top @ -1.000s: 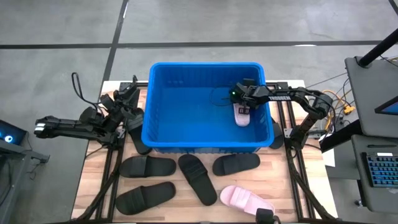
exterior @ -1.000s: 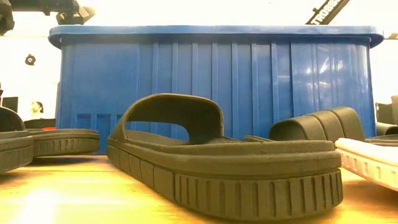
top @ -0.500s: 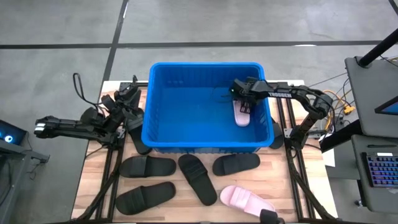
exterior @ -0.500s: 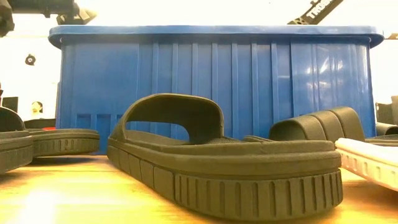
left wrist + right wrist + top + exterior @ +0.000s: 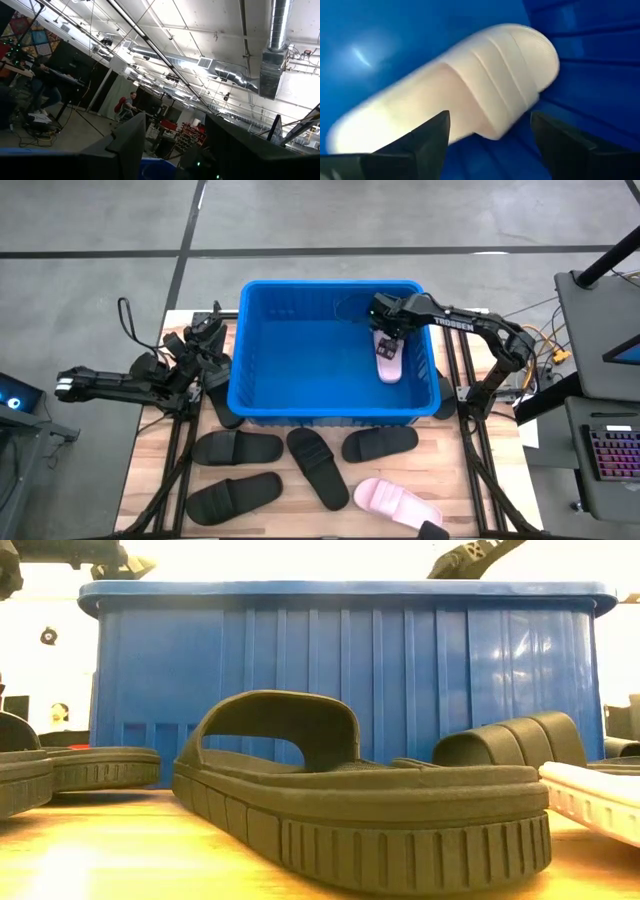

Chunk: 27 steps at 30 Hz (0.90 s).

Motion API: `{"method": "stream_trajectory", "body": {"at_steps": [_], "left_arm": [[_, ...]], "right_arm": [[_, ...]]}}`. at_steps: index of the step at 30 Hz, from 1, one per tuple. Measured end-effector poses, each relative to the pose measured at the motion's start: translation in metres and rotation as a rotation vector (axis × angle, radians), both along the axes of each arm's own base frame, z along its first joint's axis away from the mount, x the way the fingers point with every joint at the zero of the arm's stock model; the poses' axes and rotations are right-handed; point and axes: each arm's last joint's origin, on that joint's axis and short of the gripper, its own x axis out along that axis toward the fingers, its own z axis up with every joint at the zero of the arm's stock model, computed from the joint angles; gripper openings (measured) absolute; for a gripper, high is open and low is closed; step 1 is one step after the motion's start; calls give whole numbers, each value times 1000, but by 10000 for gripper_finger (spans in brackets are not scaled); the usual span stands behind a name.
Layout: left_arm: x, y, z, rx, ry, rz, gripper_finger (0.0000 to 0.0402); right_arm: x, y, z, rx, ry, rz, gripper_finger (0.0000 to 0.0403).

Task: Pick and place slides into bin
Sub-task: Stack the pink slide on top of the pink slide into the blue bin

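The blue bin (image 5: 262, 350) stands at the table's far middle. One pale pink slide (image 5: 388, 360) lies sole down on its floor by the right wall, strap up (image 5: 505, 75). My right gripper (image 5: 386, 327) hangs open above it, pointing steeply down, fingers (image 5: 427, 137) clear of it. Several black slides (image 5: 237, 448) (image 5: 318, 467) (image 5: 380, 443) and a second pink slide (image 5: 395, 500) lie on the table in front of the bin. My left gripper (image 5: 205, 340) waits open at the bin's left wall, pointing up.
A black slide (image 5: 218, 395) lies partly under my left arm, beside the bin's left wall. In the low view a black slide (image 5: 360, 810) lies close in front of the bin (image 5: 340, 670). A cable (image 5: 125, 320) loops at the table's left far corner.
My right gripper has come up off the pink slide inside the bin, rising and drawing toward the far wall while rolling and tipping more steeply downward. The pink slide stays lying on the bin floor by the right wall.
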Motion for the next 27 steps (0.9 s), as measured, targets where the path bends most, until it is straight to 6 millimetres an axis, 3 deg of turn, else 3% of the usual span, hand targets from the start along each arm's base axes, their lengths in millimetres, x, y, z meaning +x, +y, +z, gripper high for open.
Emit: {"method": "stream_trajectory", "body": {"at_steps": [4,8,15,21,27], "left_arm": [[0,0,0,-1,2,2,192],[0,1,0,-13,1,20,192],[0,1,-1,-24,2,36,192],[-1,1,-1,-35,-6,46,192],[-1,2,0,-77,-36,56,192]], "right_arm": [[6,4,28,60,-198,-102,256],[4,23,67,-9,-379,-61,245],[-30,65,126,-118,-631,1,232],[-61,97,150,-98,-774,-1,230],[-76,125,156,-54,-828,82,230]]}}
